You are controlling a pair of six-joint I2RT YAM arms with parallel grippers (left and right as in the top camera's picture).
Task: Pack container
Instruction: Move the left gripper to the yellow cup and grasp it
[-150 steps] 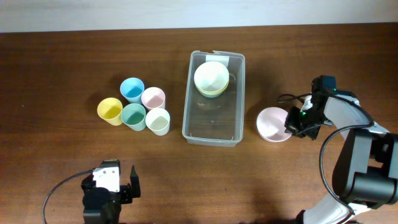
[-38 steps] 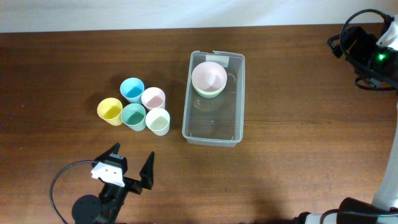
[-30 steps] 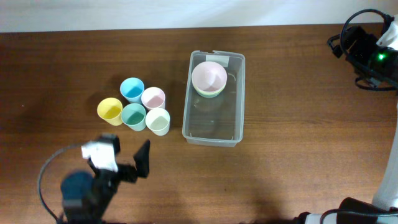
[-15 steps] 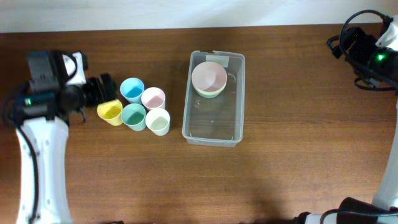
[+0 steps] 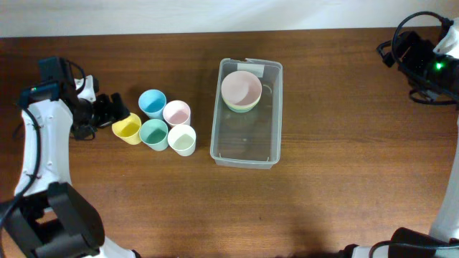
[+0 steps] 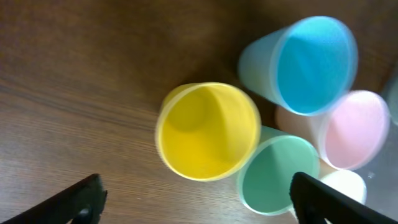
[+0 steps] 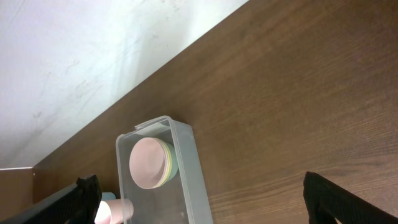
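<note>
overhead, container [image 5: 244, 140] well right of left gripper [image 5: 118, 109], jaws spread at yellow cup [image 5: 127, 129], right gripper [image 7: 205, 200] spread

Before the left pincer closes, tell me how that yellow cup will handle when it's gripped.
The yellow cup looks like thin-walled plastic and is empty, so it is probably light and slightly flexible under a squeeze. Its smooth, tapered wall may slip. It stands close against the green cup, so a nudge would likely shove that too.
</note>
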